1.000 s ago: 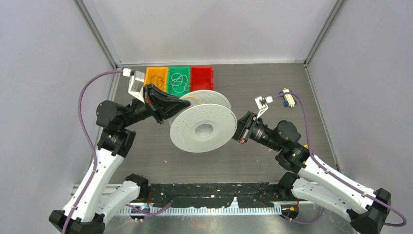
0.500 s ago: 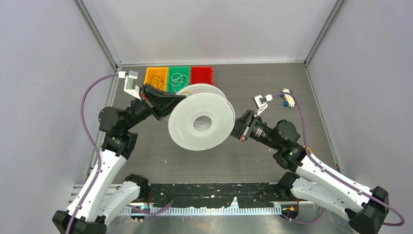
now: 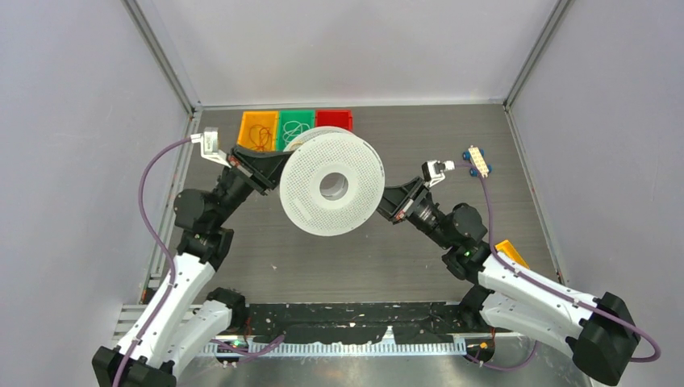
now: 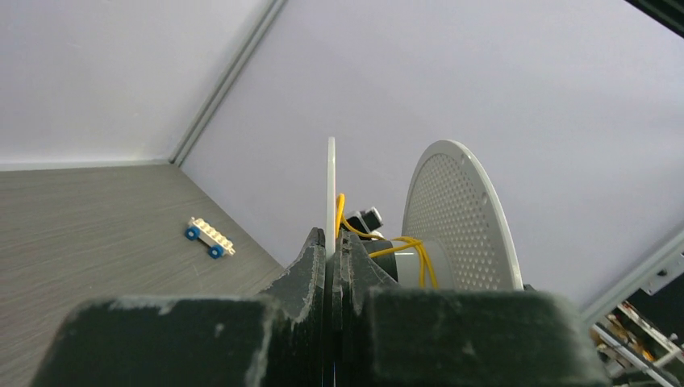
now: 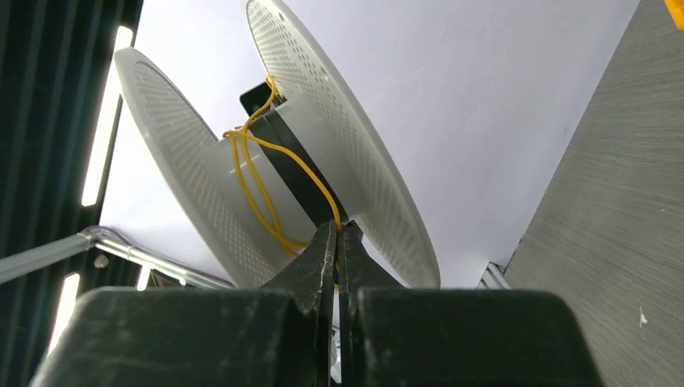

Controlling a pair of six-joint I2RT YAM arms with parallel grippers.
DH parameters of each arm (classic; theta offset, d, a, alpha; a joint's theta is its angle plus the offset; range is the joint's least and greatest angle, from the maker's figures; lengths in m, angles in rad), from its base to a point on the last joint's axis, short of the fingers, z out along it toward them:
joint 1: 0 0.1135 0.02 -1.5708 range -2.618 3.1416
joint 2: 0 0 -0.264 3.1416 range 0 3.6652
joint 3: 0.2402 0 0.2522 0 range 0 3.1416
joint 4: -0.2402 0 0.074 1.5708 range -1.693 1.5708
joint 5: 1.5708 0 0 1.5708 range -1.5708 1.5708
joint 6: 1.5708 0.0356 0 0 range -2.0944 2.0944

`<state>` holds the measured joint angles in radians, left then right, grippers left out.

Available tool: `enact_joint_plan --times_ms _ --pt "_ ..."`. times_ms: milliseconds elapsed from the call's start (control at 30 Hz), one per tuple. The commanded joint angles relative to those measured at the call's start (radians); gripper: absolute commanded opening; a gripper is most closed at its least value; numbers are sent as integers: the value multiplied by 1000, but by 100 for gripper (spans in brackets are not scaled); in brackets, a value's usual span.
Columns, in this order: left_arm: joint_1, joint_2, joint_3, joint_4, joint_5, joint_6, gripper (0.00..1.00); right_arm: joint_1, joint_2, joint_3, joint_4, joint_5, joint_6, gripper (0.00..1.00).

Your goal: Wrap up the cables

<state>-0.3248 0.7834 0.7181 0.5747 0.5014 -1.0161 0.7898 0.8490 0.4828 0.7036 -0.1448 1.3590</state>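
Note:
A white perforated spool hangs in the air over the table's middle. My left gripper is shut on the rim of one flange. The thin yellow cable runs in a few loose turns round the spool's hub, and one strand leads down into my right gripper, which is shut on it. In the top view my right gripper sits at the spool's right edge.
Orange, green and red bins stand at the back; the orange and green ones hold thin wires. A white brick with blue wheels lies at the right, also seen in the left wrist view. An orange block lies by my right arm.
Both arms have moved the spool toward the back, and its flat face has turned more toward the top camera. Both grippers have stayed shut.

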Motion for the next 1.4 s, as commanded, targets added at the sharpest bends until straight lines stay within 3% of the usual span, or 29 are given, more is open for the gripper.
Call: enact_joint_plan --times_ms 0,467,667,933,1367 --pt "10 -11 -37 135 -139 -13 0 7 3 -29 152 91 88 5" --pt "-1 17 -114 242 -196 -68 0 26 5 -49 153 294 133 5" --pt "-7 23 -127 242 -242 -70 0 52 40 -49 174 306 142 5" --pt "-7 34 -156 225 -316 -89 0 152 103 -86 200 431 145 6" --pt "-7 35 -201 183 -410 -162 0 156 216 -63 231 474 141 5"
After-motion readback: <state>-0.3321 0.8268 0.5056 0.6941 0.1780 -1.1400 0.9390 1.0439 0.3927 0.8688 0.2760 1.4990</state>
